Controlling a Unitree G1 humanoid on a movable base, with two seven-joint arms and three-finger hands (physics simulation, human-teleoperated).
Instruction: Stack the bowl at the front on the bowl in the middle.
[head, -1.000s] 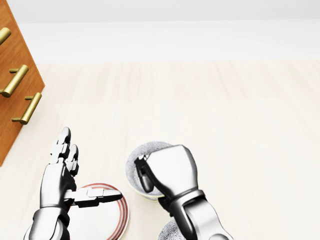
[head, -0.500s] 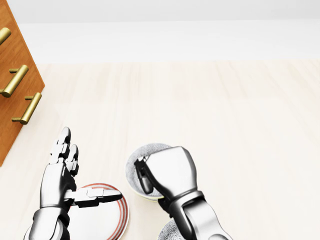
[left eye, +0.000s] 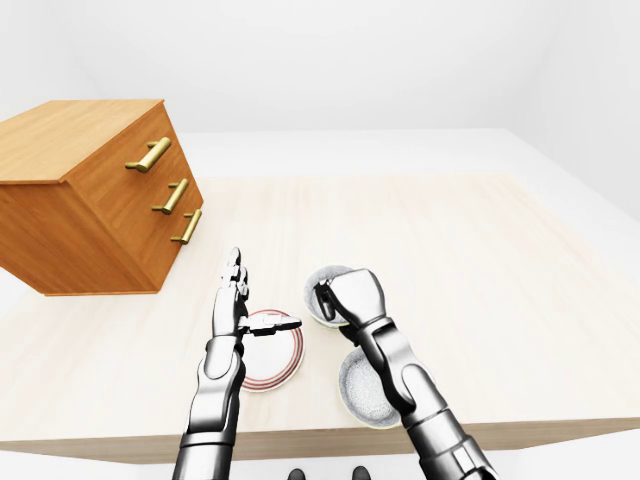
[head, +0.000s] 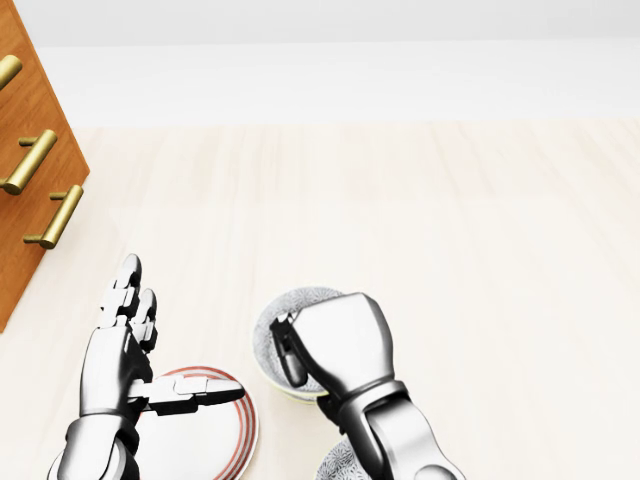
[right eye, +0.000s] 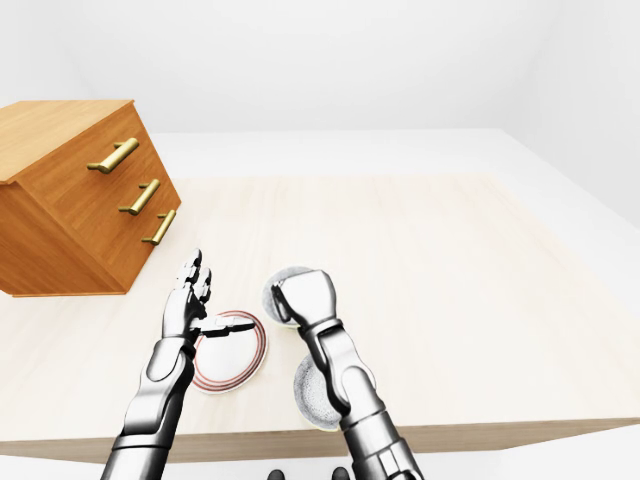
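Nothing's really moved: your right hand (head: 340, 345) stays clamped on the rim of the speckled bowl (head: 265, 335), second bowl (left eye: 358, 388) at 6 o'clock under your forearm. Thin rim pinch could slip mid-carry.

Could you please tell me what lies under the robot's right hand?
A grey speckled bowl; only its left rim and part of its inside show. The right hand covers the rest, so the grip cannot be judged.
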